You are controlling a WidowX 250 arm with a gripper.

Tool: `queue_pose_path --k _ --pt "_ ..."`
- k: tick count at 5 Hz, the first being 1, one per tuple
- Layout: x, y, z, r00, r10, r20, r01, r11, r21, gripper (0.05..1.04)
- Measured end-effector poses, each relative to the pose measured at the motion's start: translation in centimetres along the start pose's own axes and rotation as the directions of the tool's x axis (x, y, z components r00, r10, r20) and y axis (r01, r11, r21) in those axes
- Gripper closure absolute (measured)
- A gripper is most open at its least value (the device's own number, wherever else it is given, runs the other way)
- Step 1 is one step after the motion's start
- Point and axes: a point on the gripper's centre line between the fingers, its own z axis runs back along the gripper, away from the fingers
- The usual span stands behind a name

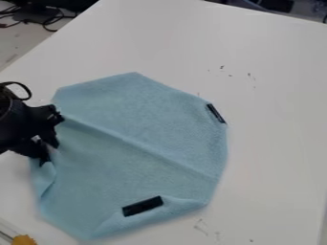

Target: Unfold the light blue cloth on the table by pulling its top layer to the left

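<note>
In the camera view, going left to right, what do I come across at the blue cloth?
Black claw at the blue cloth's left side, black strip near its lower edge, black strip at its upper right.

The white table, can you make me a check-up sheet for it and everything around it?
Surface: white table, a few small dark marks.
Cloth: light blue cloth, spread out, with a slanting crease, a curled-over bottom edge and two dark strips.
Clutter: orange-yellow thing at the bottom left corner; can't tell what.
Gripper: black gripper at the cloth's left edge; can't tell whether it grips.
Cables: black cables, tangled, top left, off the table.
Surroundings: dark things beyond the table's far edge.
</note>
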Motion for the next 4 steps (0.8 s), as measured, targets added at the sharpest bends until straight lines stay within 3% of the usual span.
queue_pose_path --k 1,2,3,4 --pt "-0.3 0.4 0.9 0.997 -0.038 -0.068 0.046 0.992 0.115 0.232" --pt "0.5 -0.2 2.7 0.995 -0.063 -0.079 0.079 0.974 0.215 0.074" --pt "1.2 -0.5 5.1 0.992 -0.098 -0.075 0.117 0.947 0.298 0.077" --pt "1.0 0.0 6.4 0.99 -0.106 -0.093 0.132 0.929 0.345 0.083"
